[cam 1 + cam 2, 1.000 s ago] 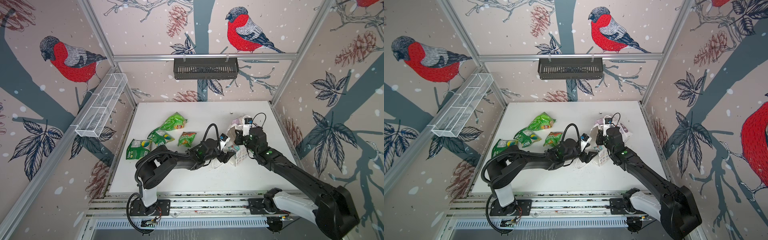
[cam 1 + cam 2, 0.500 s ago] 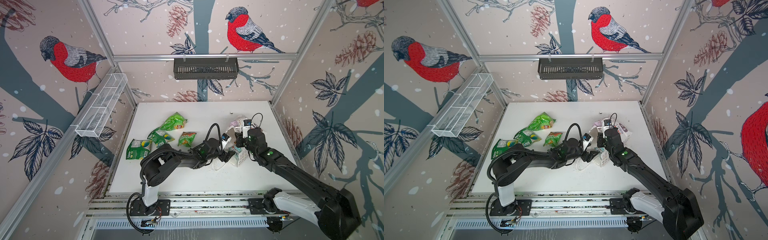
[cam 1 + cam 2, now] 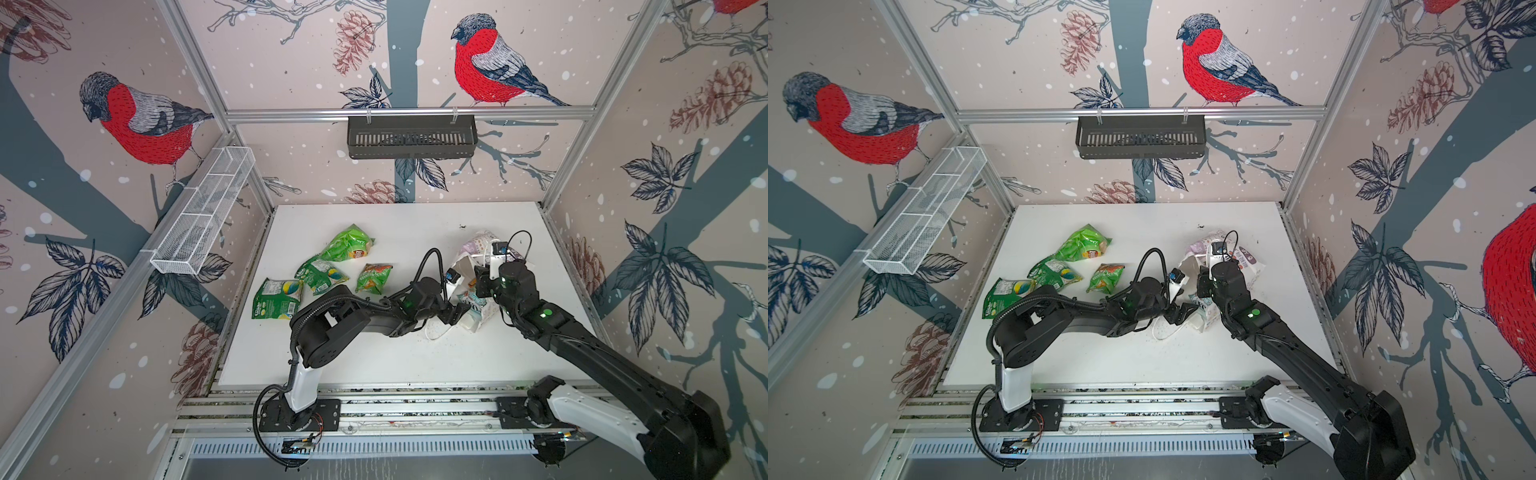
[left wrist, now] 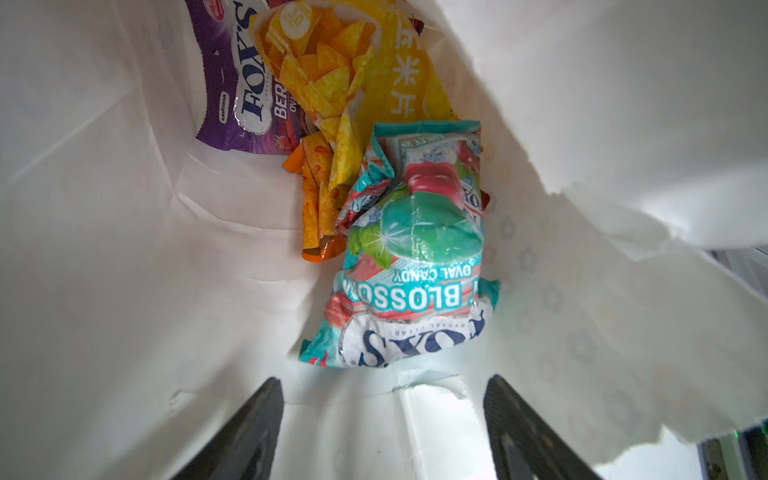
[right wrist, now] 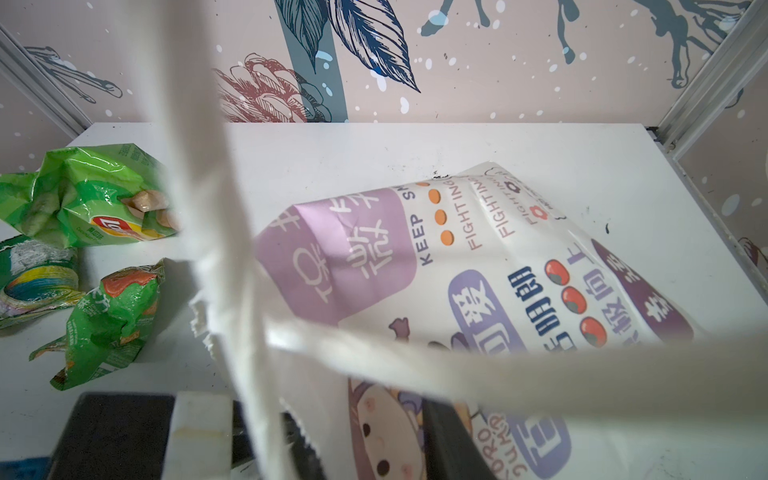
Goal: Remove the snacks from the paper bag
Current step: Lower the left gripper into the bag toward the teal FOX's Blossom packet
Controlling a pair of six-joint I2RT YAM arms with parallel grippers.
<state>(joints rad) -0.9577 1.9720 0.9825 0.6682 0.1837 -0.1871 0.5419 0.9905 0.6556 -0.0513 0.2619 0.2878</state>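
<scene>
Both top views: four green packets (image 3: 349,249) lie loose on the white table (image 3: 374,357), well away from both pincers, beyond the left arm's elbow. The paper bag (image 3: 473,245) lies on its side. The left pincer (image 3: 461,311) has its tips at the bag mouth and the right pincer (image 3: 482,278) is at the raised upper rim. One cord handle (image 3: 436,330) lies on the table just beside the left pincer. Left wrist: white bag walls (image 4: 104,249) close in around the left pincer (image 4: 382,386), and a ragged rim flap hangs in from one side. The teal packet (image 4: 415,257) is straight ahead, just past the tips and not touching. The orange packet (image 4: 316,199), yellow packet (image 4: 353,70) and purple packet (image 4: 232,83) lie deeper. Fingers wide apart, nothing held. Right wrist: blurred cord handles (image 5: 232,208) cross close to the lens and block a lot. The bag's printed wall spreads ahead of the right pincer (image 5: 374,449). Its jaws are partly apart over the bag rim; can't tell whether they pinch it.
</scene>
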